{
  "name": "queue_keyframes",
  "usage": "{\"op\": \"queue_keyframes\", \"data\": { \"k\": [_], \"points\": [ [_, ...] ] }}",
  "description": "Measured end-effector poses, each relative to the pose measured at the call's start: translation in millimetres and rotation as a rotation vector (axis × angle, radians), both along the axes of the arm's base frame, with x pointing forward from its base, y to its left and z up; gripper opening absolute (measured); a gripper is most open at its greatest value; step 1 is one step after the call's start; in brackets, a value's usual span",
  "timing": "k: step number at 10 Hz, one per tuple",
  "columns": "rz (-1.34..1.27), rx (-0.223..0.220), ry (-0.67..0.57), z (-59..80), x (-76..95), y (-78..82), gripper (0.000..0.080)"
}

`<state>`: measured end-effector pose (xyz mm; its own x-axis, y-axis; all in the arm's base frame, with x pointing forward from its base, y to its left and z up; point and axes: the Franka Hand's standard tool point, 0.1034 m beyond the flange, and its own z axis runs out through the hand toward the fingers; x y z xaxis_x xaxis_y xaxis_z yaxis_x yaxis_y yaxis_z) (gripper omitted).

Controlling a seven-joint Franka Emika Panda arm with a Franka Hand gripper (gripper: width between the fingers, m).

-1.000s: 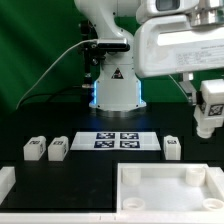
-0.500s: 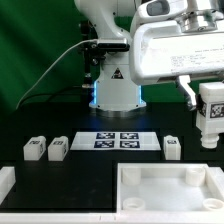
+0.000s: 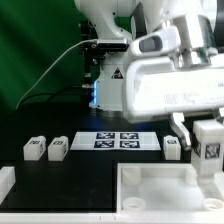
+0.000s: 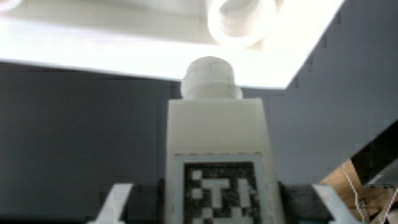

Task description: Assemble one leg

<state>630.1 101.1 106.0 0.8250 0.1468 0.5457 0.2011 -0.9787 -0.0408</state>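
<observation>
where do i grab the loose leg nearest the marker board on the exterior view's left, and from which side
From above, pinching the loose leg across two opposite side faces: it's a small block on the table with its top free and gaps beside it. The gripper is shut on the held leg, so that goes first.

The held leg (image 3: 208, 146), a white block, stands upright between the fingers (image 4: 118, 207) above the counter's right edge (the exterior view's right), tag outward. Second leg (image 3: 35, 149) and third leg (image 3: 57, 149) sit together near the left edge, fourth leg (image 3: 172, 147) toward the right.
</observation>
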Motion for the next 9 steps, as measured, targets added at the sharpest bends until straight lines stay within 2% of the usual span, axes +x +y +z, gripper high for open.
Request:
{"op": "queue_keyframes", "data": {
  "k": [3,9],
  "points": [
    [0.006,0.004,0.019,-20.0,-2.2,6.4,0.0292],
    [0.013,0.005,0.011,-21.1,-5.6,11.3,0.0292]
  ]
}}
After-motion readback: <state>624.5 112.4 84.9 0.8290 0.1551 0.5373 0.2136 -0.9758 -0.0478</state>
